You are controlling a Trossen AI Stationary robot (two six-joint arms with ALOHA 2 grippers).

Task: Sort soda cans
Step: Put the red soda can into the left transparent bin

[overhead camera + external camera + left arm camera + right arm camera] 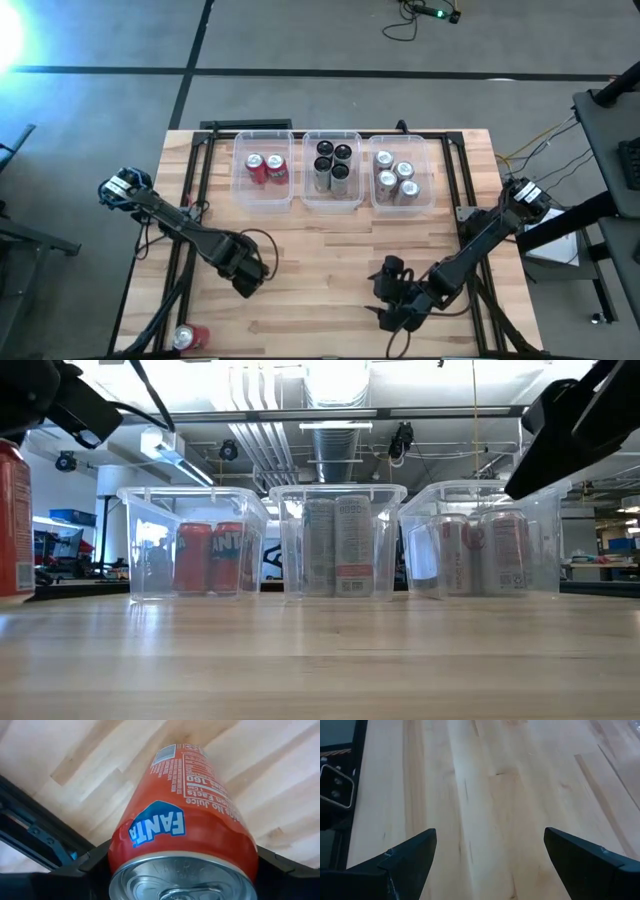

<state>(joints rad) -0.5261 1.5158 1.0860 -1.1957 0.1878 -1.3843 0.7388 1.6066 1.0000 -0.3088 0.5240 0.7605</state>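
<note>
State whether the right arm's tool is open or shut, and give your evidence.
Open. In the right wrist view, the right tool has its two dark fingers standing wide apart, with only bare wooden table between them.

Three clear bins (263, 205) holding cans are lining the bench's (330, 250) far edge and blocking passage there, while bare wood is lying open across the middle between both arms.

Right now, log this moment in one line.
left tool: shut on red can | right tool: open, empty, over table | three bins: hold binned cans
</note>
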